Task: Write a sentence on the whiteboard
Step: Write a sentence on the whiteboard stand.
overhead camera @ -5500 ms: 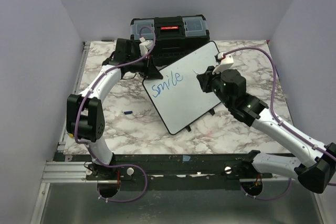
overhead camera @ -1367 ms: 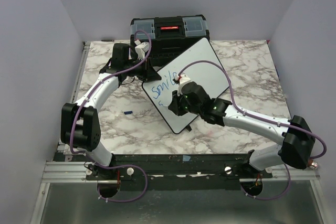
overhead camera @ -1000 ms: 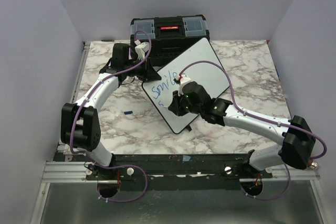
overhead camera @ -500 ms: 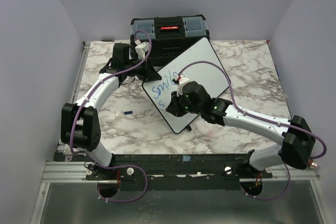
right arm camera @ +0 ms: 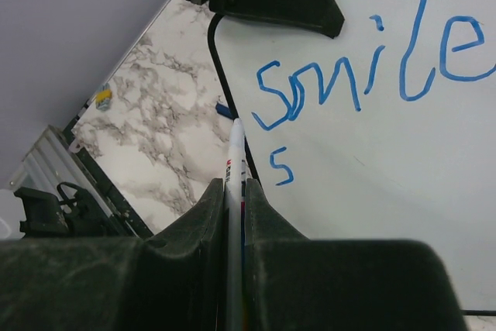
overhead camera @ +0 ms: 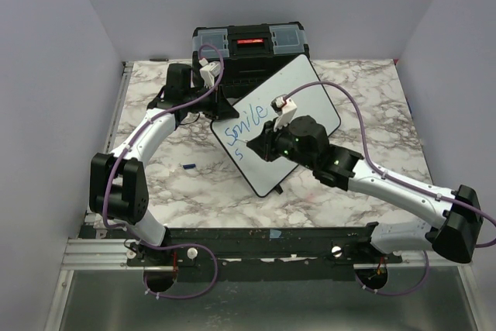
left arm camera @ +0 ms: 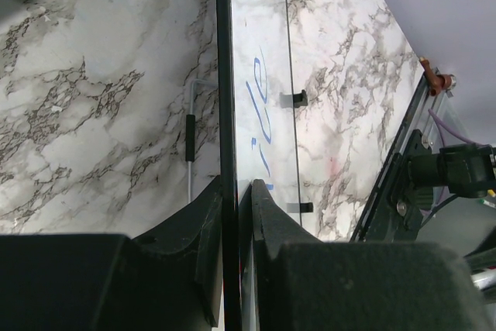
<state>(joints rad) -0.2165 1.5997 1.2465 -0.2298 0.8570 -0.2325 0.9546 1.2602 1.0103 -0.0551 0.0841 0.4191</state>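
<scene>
The whiteboard stands tilted on the marble table in front of the toolbox. On it is the sentence: a blue "Smile" with a single "S" under it. My left gripper is shut on the board's black rim, one finger on each side. My right gripper is shut on a white marker. The marker tip points at the board's left edge, just left of "S" and below "Smile". It does not touch the letters.
A black toolbox with clear lid bins stands behind the board at the table's far edge. A small blue cap lies on the marble left of the board. Grey walls close in both sides. A metal rail runs along the near edge.
Since 5.5 s ago my right arm came over the board's lower left and wrote the "S" under "Smile". In the last half second it drew back to the right. The left arm holds still.
</scene>
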